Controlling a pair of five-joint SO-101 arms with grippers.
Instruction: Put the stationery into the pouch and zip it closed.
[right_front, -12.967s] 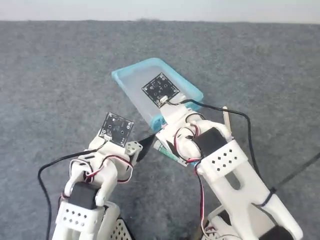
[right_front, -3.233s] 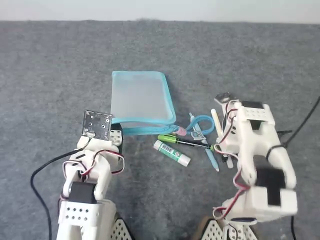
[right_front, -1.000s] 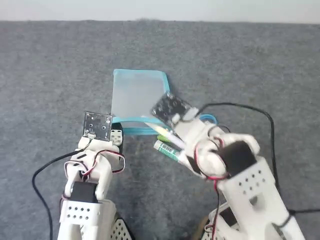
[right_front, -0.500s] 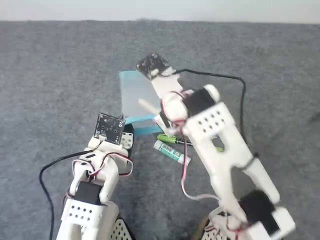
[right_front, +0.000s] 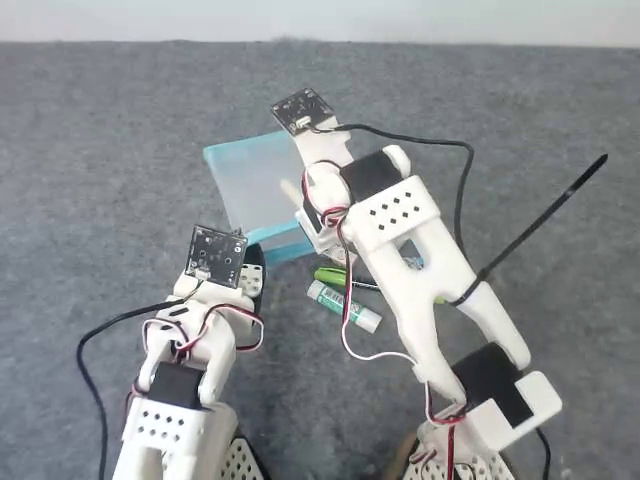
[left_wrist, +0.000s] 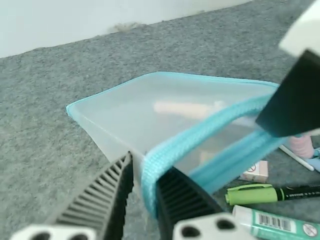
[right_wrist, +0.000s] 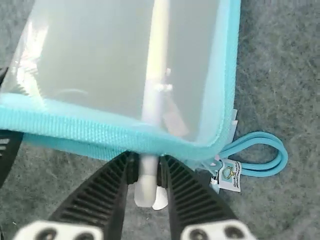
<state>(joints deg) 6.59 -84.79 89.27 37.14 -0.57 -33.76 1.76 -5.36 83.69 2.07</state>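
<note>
The translucent pouch with teal zip trim lies mid-table, its mouth facing the arms. My left gripper is shut on the pouch's teal zipper edge, holding the mouth up; in the high view that gripper sits at the pouch's near corner. My right gripper is shut on the tail of a cream pen, most of which lies inside the pouch. From above, this gripper hangs over the mouth. The pen shows through the pouch wall.
A green marker, a glue stick and a small eraser lie on the grey carpet just right of the mouth. A blue loop with a tag lies beside the pouch's corner. Open carpet surrounds the pouch.
The right arm swung in over the pouch and pushed the cream pen deeper into it. The pouch turned and slid slightly left. The left gripper kept its hold on the zipper edge.
</note>
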